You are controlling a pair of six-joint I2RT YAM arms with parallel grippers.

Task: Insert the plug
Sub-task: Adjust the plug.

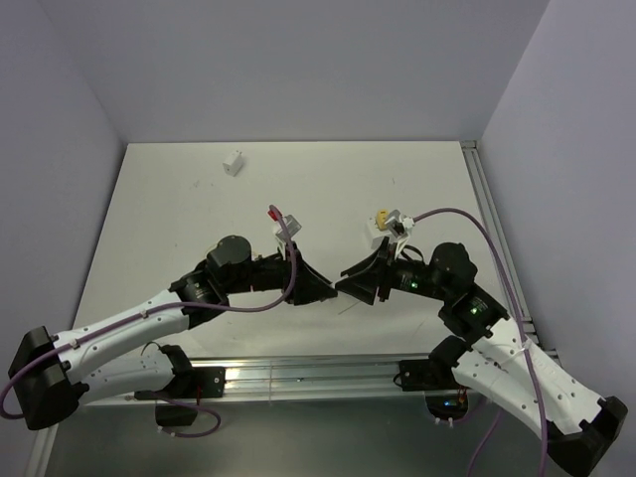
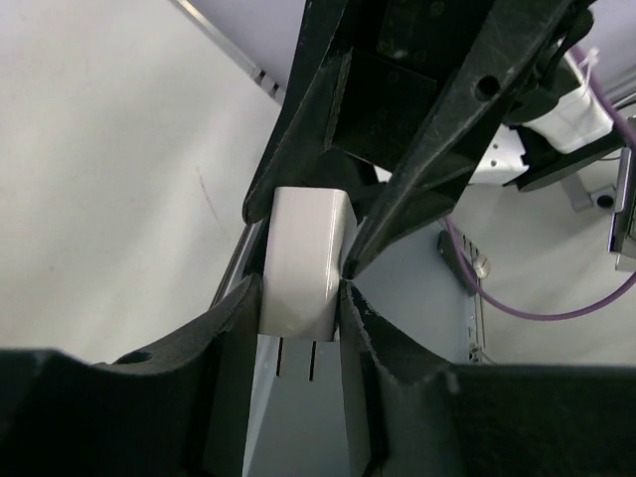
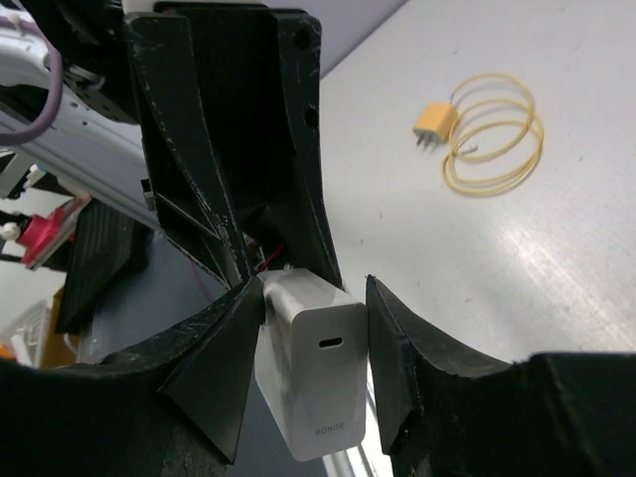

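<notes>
The big white table fills the middle of the room. The left arm and the right arm both reach in over it, and their tips meet above the middle of the table.

The left gripper is closed on a white charger, pinching the end that has two thin metal prongs. The right gripper is still partly open around the same charger from the other way, with one black finger on each side. So the charger is held up in the air by the left gripper. Its little slot faces the right wrist camera.

A yellow cable lies curled on the table, off to one side. Its yellow plug lies beside the coil. A small white block sits near the far edge.
</notes>
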